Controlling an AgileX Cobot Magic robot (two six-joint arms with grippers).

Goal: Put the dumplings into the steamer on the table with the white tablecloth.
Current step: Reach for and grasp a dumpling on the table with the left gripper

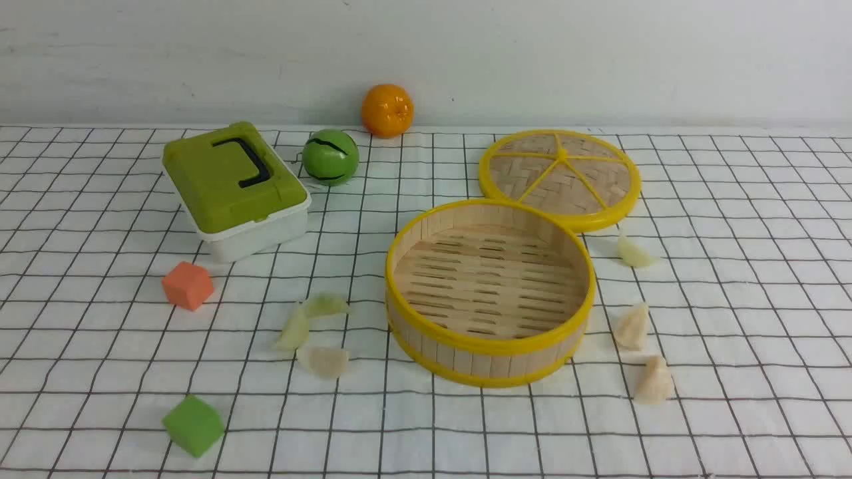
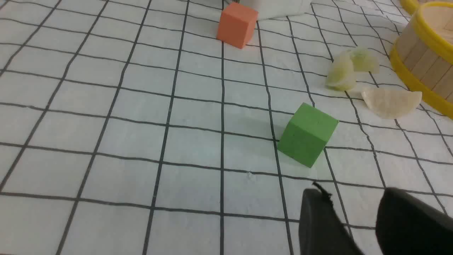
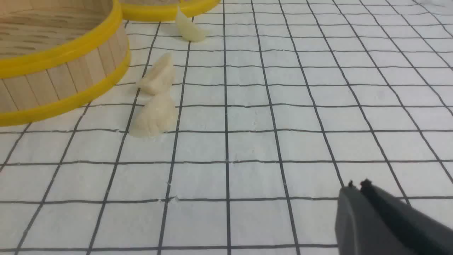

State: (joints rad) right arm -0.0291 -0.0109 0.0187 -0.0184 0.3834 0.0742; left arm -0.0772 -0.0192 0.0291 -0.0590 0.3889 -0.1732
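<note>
**Six dumplings on the cloth, steamer empty**

Front view: the steamer (image 1: 489, 362) stands near the middle of the white tablecloth (image 1: 732, 432), nothing inside. The lid (image 1: 559, 179) lies flat behind it, to the right. Left of the steamer are 3 dumplings: a green dumpling (image 1: 324, 305) touching a 2nd green one (image 1: 293, 330), and a cream dumpling (image 1: 323, 361) just beside them. On the right side are 3 more: one green (image 1: 634, 253) near the lid, and two cream (image 1: 632, 326) (image 1: 654, 380) nearer to me.

Left wrist view: my left gripper (image 2: 352, 198) hangs over the cloth, fingers apart, nothing between them. The green cube (image 2: 307, 134) is near, the orange cube (image 2: 237, 24) further away.

Right wrist view: my right gripper (image 3: 358, 186) has its fingers together, holding nothing. It is well apart from the cream dumplings beside the steamer wall.
</note>
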